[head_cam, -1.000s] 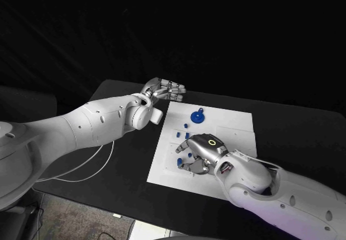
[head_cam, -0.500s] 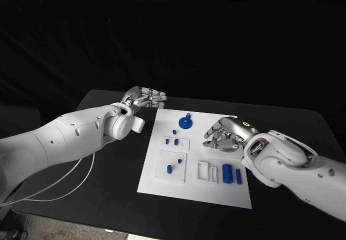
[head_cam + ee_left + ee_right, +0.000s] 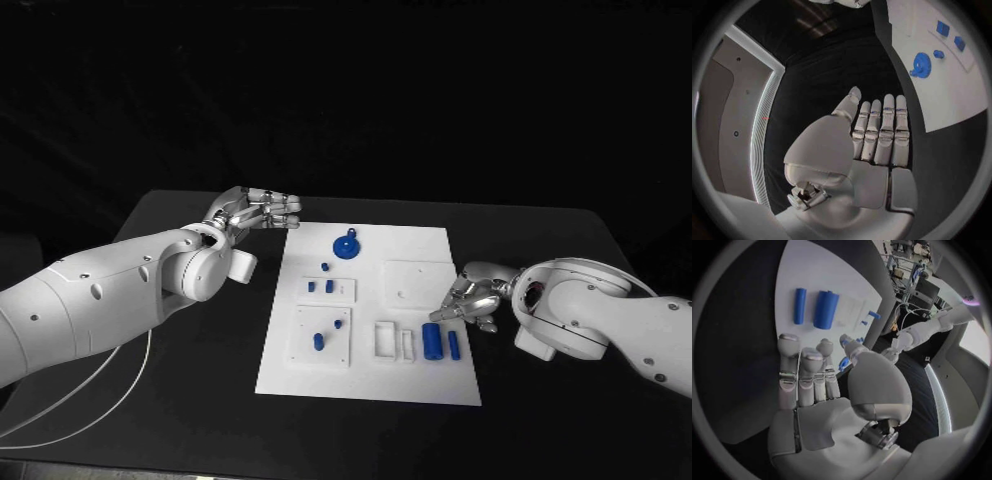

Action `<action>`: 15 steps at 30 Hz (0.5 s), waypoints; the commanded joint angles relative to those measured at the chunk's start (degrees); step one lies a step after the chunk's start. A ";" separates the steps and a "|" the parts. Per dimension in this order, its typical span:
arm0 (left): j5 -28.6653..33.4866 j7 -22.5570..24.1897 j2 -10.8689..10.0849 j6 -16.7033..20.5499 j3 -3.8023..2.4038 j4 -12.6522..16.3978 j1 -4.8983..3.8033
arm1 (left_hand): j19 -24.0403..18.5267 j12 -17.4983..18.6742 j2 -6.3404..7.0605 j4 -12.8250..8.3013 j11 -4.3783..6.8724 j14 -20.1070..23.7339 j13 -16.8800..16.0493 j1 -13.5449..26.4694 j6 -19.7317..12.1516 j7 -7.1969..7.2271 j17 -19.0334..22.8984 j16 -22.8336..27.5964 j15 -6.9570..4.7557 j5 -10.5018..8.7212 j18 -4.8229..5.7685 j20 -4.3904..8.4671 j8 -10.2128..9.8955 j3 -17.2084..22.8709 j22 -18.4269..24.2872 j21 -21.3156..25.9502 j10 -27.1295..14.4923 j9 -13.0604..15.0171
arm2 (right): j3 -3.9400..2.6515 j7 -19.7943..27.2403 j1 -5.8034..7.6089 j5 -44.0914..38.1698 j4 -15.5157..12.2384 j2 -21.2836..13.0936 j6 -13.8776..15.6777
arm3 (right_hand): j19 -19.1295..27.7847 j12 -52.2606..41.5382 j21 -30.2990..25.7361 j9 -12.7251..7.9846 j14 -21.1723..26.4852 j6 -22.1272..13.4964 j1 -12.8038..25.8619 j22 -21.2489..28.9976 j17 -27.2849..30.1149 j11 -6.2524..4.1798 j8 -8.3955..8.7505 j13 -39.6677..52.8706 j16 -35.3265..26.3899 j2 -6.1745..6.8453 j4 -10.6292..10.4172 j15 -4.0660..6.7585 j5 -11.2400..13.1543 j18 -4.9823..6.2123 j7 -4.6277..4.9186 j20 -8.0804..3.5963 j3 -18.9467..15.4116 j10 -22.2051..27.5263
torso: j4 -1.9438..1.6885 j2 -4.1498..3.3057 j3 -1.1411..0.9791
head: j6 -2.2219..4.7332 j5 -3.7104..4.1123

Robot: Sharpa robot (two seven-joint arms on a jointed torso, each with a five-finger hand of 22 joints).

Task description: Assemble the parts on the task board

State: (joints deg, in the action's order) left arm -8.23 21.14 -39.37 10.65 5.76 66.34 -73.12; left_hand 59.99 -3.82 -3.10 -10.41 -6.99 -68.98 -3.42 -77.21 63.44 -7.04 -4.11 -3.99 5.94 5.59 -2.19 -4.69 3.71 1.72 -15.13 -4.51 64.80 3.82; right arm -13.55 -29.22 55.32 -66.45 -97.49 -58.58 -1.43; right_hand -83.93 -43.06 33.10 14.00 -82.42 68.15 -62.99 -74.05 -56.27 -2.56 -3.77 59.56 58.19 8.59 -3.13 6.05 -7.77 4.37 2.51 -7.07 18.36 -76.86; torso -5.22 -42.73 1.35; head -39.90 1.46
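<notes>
1. Task board (image 3: pixel 418 375) lies flat in the middle of the black counter (image 3: pixel 577 400), long side running away from the robot. Neither hand rests on it.
2. Blue gear (image 3: pixel 345 245) sits at the far end of the board, with a small blue piece (image 3: pixel 327 266) just beside it; whether the gear is seated on a post or just laid there, cannot tell.
3. Pair of small blue pegs (image 3: pixel 329 286) stands in the raised plate behind the near-left plate; two more pegs (image 3: pixel 323 335) are in the near-left plate. These look placed.
4. Two blue cylinders (image 3: pixel 440 341), one thicker than the other, lie side by side near the board's right edge, just beside two white slotted holders (image 3: pixel 395 341). They look unseated, so probably work still to do.
5. Square recess (image 3: pixel 410 278) toward the far right of the board holds nothing.
6. Left hand (image 3: pixel 257 211) hovers off the board's far-left corner, fingers (image 3: pixel 879 135) straight, close together, grasping nothing.
7. Right hand (image 3: pixel 473 303) hangs over the board's right edge, near the cylinders; fingers (image 3: pixel 804 372) curled, nearly closed, nothing held.
8. Judgement: partway through. Pegs and gear look handled; cylinders and the bare recess remain.
</notes>
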 commanded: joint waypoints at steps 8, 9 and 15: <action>0.06 0.77 -0.67 -1.62 -0.03 1.82 0.54 | 0.53 0.16 1.44 2.04 -0.18 0.00 -0.01 1.26 -1.79 -0.35 -0.16 0.16 0.14 1.87 -0.53 -0.40 -0.09 -4.96 0.93 0.00 -0.48 -0.02 | 1.45 -11.40 -0.13 6.23 -1.90 -0.16 -5.94 | -2.68 -2.61 1.80 1.09 -0.71 -0.29 2.75 -2.16 -3.91 0.09 0.12 6.35 0.54 0.83 -1.75 -0.24 0.79 -0.57 0.06 -0.02 0.96 -1.47 | 0.18 0.19 0.15 | -0.37 0.37; -0.05 0.72 -0.69 -1.68 -0.03 1.89 0.56 | 0.62 0.15 1.46 2.46 -0.18 -0.11 -0.01 1.23 -1.94 -0.42 -0.19 0.14 0.12 1.65 -0.54 -0.39 -0.11 -5.77 1.15 -0.02 -0.42 -0.04 | 1.53 -11.54 -0.14 5.99 -2.06 -0.06 -5.87 | -2.73 -2.90 2.04 1.13 -0.76 -0.31 2.88 -2.40 -4.18 0.08 0.12 6.93 0.54 0.90 -1.88 -0.24 0.82 -0.58 0.08 -0.01 1.03 -1.65 | 0.13 0.17 0.15 | -0.40 0.42; -0.81 0.29 -0.81 -2.07 -0.02 2.16 0.63 | 0.92 0.11 2.22 5.26 -0.15 -0.78 -0.03 1.67 -2.80 -0.67 -0.27 0.15 0.02 0.96 -0.34 -0.29 -0.09 -9.48 2.22 -0.08 -0.02 -0.05 | 1.75 -11.98 -0.15 4.51 -2.36 0.27 -5.19 | -2.83 -3.15 2.63 1.21 -0.90 -0.40 3.59 -2.99 -4.80 0.12 0.12 8.03 0.63 1.18 -2.83 -0.25 1.98 -0.55 0.11 0.00 1.35 -1.95 | 0.08 0.13 0.18 | -0.66 0.55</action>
State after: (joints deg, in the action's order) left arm -8.39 21.12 -40.19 9.83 5.78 68.28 -72.48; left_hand 60.62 -3.82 -1.44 -5.17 -7.19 -69.41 -3.42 -75.55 60.97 -7.65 -4.32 -3.99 5.95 6.82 -2.19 -4.90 3.71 -7.29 -12.99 -4.51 64.60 3.82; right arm -11.83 -38.66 55.23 -61.50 -99.72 -58.37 -5.56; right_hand -83.93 -46.01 35.62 15.20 -83.04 68.16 -59.92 -74.95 -61.04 -2.46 -3.77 67.58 58.58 9.88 -5.75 5.74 -5.92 4.37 2.50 -7.06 19.71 -78.44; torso -5.11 -42.56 1.52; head -40.50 1.92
